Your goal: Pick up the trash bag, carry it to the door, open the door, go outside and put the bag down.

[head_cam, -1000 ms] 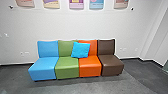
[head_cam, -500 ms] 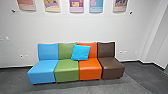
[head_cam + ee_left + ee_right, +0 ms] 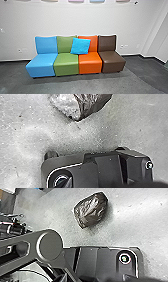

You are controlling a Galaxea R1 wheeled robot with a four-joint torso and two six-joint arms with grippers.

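One trash bag on the floor — claws clenched or released, I can't tell.

From here the trash bag looks like crinkled, glossy plastic. The seats have a smooth, leathery sheen, the cushion looks like soft cloth, the wall matt.

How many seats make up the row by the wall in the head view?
4, from the picture's left: blue seat, green seat, orange seat, brown seat. A cushion partly covers the green and orange backs; no seat looks hidden.
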